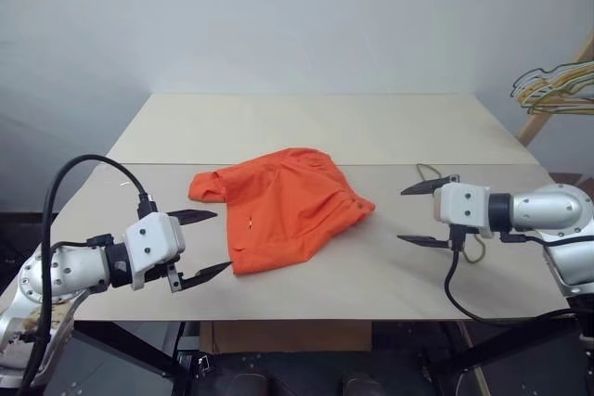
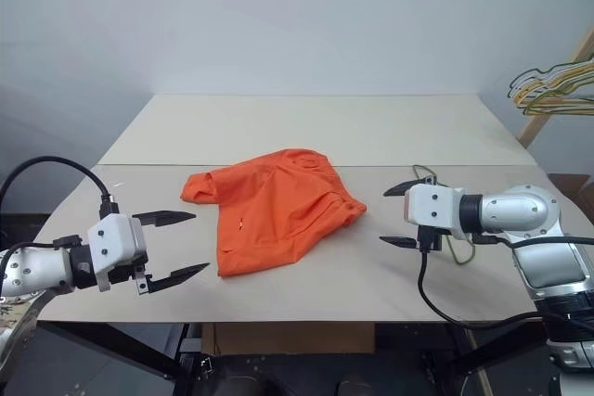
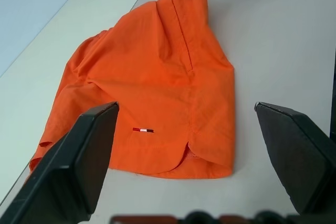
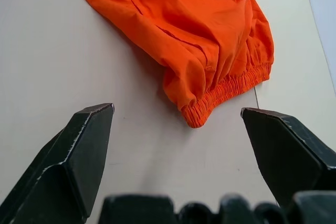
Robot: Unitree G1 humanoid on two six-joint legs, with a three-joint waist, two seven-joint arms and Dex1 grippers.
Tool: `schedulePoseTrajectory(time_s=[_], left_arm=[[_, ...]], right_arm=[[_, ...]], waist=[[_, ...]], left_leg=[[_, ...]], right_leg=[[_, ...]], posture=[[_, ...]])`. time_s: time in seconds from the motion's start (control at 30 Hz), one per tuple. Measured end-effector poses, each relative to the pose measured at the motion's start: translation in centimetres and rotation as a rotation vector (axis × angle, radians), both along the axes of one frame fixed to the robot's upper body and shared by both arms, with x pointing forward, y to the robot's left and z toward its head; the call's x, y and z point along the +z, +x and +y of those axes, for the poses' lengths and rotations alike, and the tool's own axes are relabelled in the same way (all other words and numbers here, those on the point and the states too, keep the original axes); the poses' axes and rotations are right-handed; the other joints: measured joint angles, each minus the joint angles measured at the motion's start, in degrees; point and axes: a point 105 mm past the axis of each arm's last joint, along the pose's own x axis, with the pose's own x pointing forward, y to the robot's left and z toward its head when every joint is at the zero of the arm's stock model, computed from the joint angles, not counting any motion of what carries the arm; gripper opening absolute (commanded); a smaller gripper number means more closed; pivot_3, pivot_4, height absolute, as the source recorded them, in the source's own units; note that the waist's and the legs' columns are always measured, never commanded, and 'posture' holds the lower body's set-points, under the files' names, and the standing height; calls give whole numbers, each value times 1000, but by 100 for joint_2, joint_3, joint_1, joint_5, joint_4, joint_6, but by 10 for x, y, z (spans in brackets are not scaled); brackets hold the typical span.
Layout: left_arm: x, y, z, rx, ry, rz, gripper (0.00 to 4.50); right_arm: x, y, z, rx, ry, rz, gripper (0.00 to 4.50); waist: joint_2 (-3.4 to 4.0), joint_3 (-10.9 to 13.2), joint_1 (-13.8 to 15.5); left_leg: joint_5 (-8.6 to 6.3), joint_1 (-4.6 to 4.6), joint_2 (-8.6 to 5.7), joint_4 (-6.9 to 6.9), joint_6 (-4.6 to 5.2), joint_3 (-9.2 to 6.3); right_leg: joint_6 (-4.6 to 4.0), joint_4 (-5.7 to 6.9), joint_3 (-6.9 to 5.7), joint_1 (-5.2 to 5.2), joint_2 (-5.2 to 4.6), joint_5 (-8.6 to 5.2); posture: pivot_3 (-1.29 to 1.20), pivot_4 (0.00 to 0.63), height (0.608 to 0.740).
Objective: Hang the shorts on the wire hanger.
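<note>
From the head views, the shorts are seen crumpled mid-tabletop, with the left tool and right tool spread wide, empty, either side. The wire hanger lies under the right tool. In the wrist views, hem and waistband are faced; a first grasp appears to be called for.
</note>
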Motion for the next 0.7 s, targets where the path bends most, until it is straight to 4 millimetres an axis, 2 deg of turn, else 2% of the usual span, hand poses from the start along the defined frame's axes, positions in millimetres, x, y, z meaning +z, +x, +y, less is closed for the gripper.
schedulePoseTrajectory(time_s=[0.33,0.7], left_arm=[[0,3,1,28,-2,-12,4500],[-5,0,-4,-12,5,7,4500]], right_arm=[[-1,1,-2,-7,-2,4,4489],[-7,16,-1,-15,-42,-48,4489]], waist=[[0,0,1],[-1,1,-76]], left_leg=[[0,0,0,0,0,0],[0,4,1,0,0,17]], right_leg=[[0,0,0,0,0,0],[0,0,9,-1,1,0]], posture=[[105,0,740],[51,0,740]])
